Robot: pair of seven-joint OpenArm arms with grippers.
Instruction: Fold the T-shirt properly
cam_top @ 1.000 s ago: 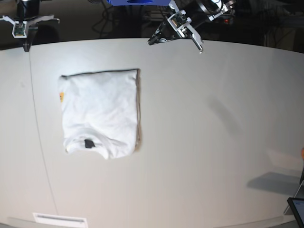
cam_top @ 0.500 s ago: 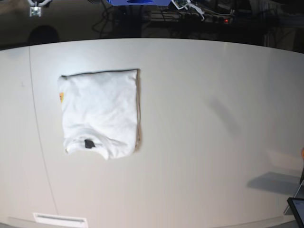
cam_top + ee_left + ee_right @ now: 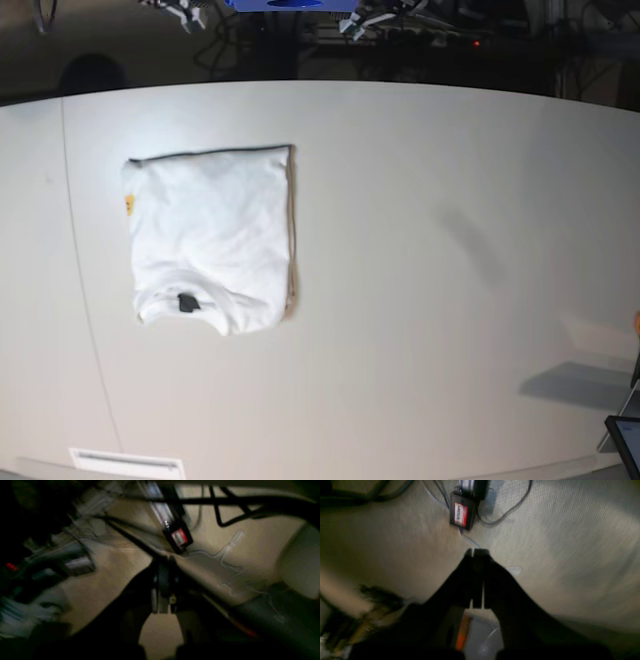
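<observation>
The T-shirt [image 3: 210,238] lies folded into a neat white rectangle on the left part of the white table [image 3: 450,300]. Its collar and small dark neck label [image 3: 187,302] face the front edge, and a speck of orange print [image 3: 129,205] shows at its left side. Both arms are far behind the table, well away from the shirt. Only bits of the right arm [image 3: 180,12] and the left arm [image 3: 370,18] show at the top edge. My left gripper [image 3: 163,563] is shut on nothing over the floor. My right gripper [image 3: 476,553] is also shut and holds nothing.
Cables and a black box with a red label [image 3: 460,513] lie on the floor behind the table, also in the left wrist view [image 3: 178,538]. A dark screen corner [image 3: 628,442] stands at the front right. A white strip [image 3: 127,463] sits at the front left edge.
Both arms have moved down and back from the table's far edge, almost out of the base view. The folded T-shirt has not moved.
</observation>
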